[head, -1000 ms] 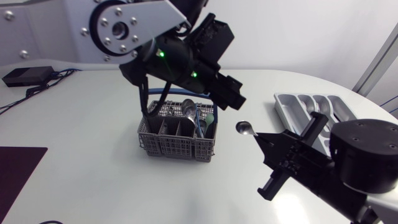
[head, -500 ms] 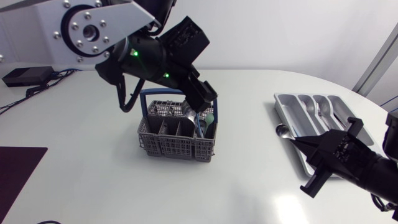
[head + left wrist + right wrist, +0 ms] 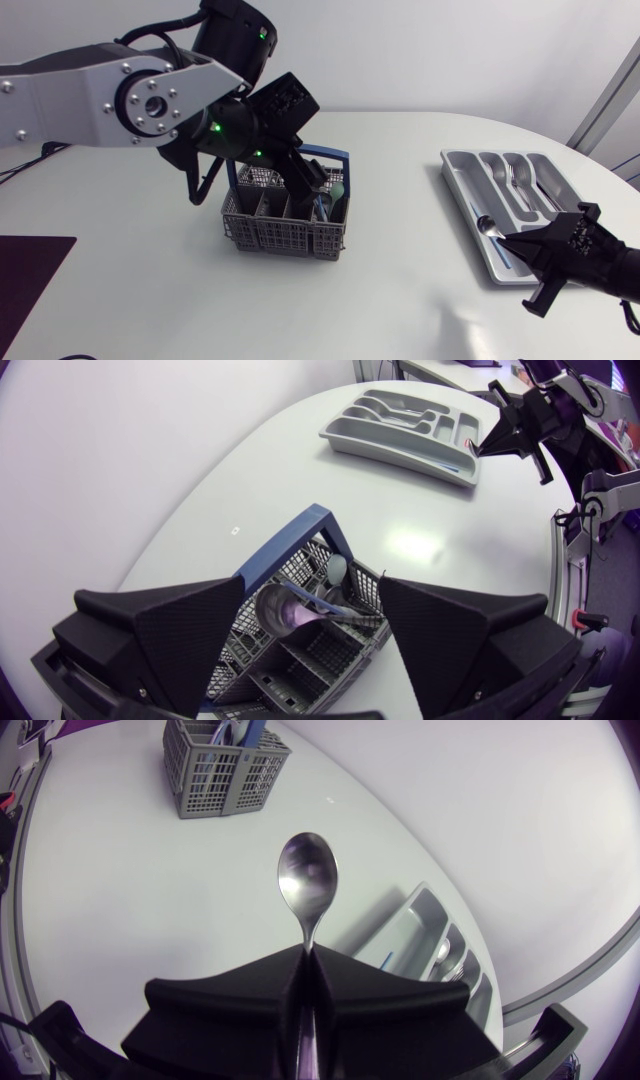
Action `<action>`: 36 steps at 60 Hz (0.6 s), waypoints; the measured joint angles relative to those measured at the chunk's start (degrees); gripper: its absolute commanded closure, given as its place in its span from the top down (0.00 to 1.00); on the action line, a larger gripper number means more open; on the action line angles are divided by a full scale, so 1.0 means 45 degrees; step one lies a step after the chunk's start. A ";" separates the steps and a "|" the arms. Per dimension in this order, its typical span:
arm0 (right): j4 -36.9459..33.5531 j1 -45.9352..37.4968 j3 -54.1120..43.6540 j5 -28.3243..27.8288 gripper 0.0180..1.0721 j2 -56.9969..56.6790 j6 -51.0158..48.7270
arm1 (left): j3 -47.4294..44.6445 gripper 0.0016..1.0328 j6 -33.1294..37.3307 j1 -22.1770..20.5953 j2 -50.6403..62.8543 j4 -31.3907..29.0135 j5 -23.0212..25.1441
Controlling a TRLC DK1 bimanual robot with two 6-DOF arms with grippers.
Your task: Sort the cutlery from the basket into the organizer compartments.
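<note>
The grey cutlery basket (image 3: 268, 233) with a blue handle (image 3: 335, 157) stands mid-table and holds several pieces, among them a spoon (image 3: 285, 606). My left gripper (image 3: 308, 186) hangs open just above the basket's right compartments, its fingers (image 3: 190, 630) spread either side of that spoon in the left wrist view. The grey organizer (image 3: 459, 182) lies at the right. My right gripper (image 3: 512, 241) is shut on the handle of a metal spoon (image 3: 308, 878), whose bowl (image 3: 486, 224) sticks out over the organizer's near left edge.
A dark mat (image 3: 30, 268) lies at the table's front left corner. Several pieces of cutlery (image 3: 515, 178) rest in the organizer's compartments. Bare white tabletop (image 3: 400, 250) separates basket and organizer.
My left gripper has swung back and down over the basket and has opened. My right arm has carried the spoon from beside the basket to the organizer's near edge.
</note>
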 measured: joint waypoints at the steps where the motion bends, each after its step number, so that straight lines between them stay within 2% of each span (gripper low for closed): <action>1: -0.0102 -0.0282 0.0185 -0.0136 0.08 0.0359 -0.0277 | -0.0034 0.90 0.0000 0.0024 0.0000 0.0010 -0.0005; 8: -0.0680 -0.1549 0.1302 -0.0685 0.08 0.2171 -0.1608 | -0.0136 0.90 -0.0005 0.0044 0.0000 0.0044 -0.0092; 36: -0.2613 -0.4930 0.5353 -0.0714 0.08 0.7791 -0.6436 | -0.0583 0.90 -0.0058 0.0039 0.0000 0.0073 -0.0189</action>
